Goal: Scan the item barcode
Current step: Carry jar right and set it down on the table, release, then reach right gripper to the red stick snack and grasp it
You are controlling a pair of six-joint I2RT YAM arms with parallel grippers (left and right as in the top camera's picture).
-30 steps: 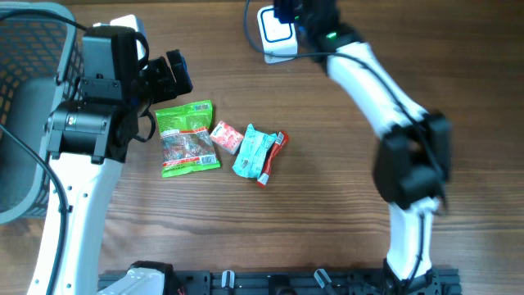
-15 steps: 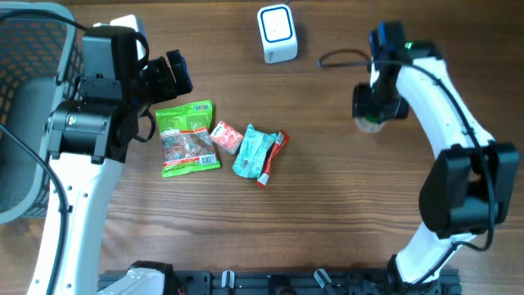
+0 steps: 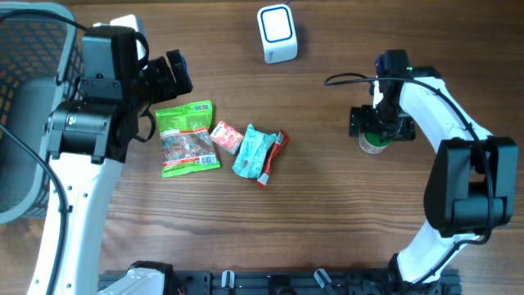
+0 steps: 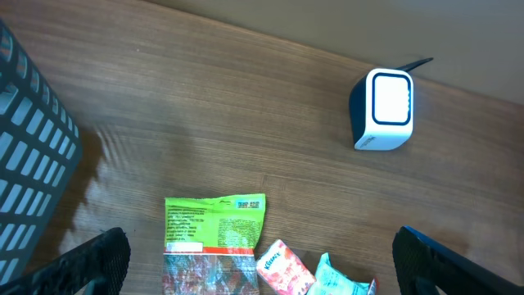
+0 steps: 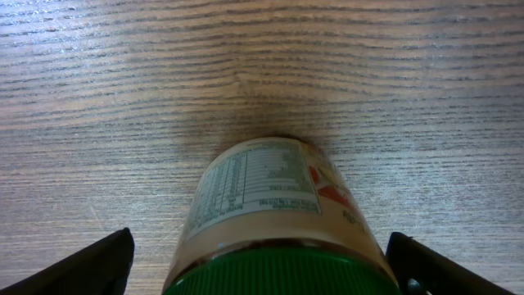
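Wood-grain table (image 3: pixel 327 213) fills the room's working space, with a small white scanner (image 3: pixel 277 33) parked at its far edge. Everything else is easiest placed from that scanner.

Off to the scanner's right and nearer the robot, a jar (image 5: pixel 260 192) with a green lid stands upright on the boards. The right pincer (image 3: pixel 378 127) hangs straight over it, fingers spread wide to either side of the lid and, as far as I can see, not squeezing it. The jar's long axis runs up toward that pincer. A printed panel shows on the jar's side, though I can't pick out a barcode.

To the scanner's left and nearer the robot lie a green packet (image 3: pixel 188 138), a pink sachet (image 3: pixel 225 137) and a blue wrapper (image 3: pixel 254 152). The left pincer (image 3: pixel 178 74) hovers at the far side of the green packet, released and empty, with a grey basket (image 3: pixel 33 49) further left still.

My guess is the jar is the item in play and the right arm is far nearer to it. Scanning would mean closing on it from above and carrying it up-left, label turned toward the scanner's window.
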